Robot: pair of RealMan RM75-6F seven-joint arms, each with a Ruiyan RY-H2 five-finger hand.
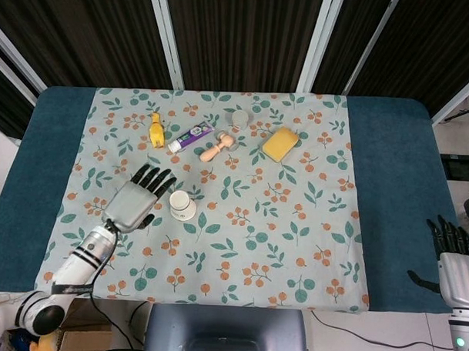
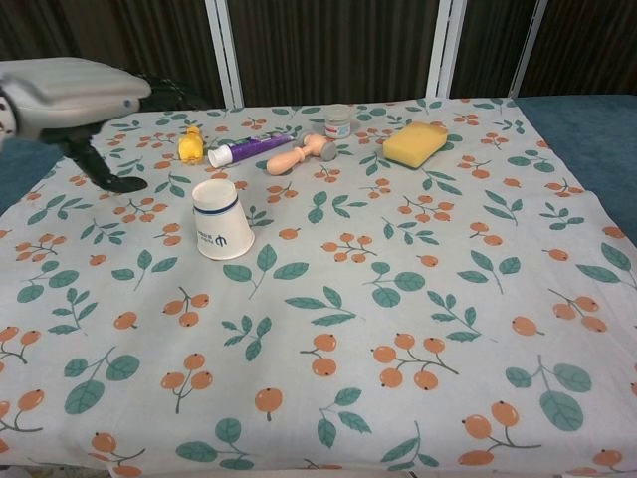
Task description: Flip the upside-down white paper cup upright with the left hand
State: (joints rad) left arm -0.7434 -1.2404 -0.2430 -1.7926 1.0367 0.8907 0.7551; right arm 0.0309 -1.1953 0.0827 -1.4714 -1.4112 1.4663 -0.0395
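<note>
The white paper cup [image 1: 182, 205] [image 2: 221, 220] stands upside down on the floral cloth, left of centre, base up and a blue band near its top. My left hand [image 1: 136, 197] [image 2: 75, 97] hovers just left of the cup with its fingers spread and nothing in it, apart from the cup. In the chest view it shows as a grey back at the upper left. My right hand [image 1: 450, 256] rests off the table's right front corner, fingers apart and empty.
At the back of the cloth [image 1: 309, 247] lie a yellow toy [image 1: 156, 130], a purple tube [image 1: 191, 135], a wooden stamp [image 1: 218, 147], a small jar [image 1: 240, 116] and a yellow sponge [image 1: 280, 143]. Blue table surface [image 1: 389, 165] flanks the cloth.
</note>
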